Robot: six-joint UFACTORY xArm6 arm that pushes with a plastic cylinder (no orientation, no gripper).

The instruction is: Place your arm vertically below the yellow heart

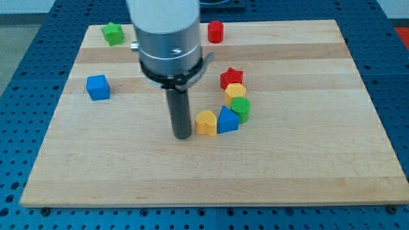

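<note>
Yellow heart (206, 122), apparently pointing view's top, beside my tip (183, 137).

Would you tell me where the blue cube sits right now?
The blue cube sits alone near the board's left edge in the camera view, below the green star and well left of my tip.

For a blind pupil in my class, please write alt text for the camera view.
My tip rests on a wooden board, just left of a yellow block in a curved chain with blue, green, yellow and red star blocks.
</note>
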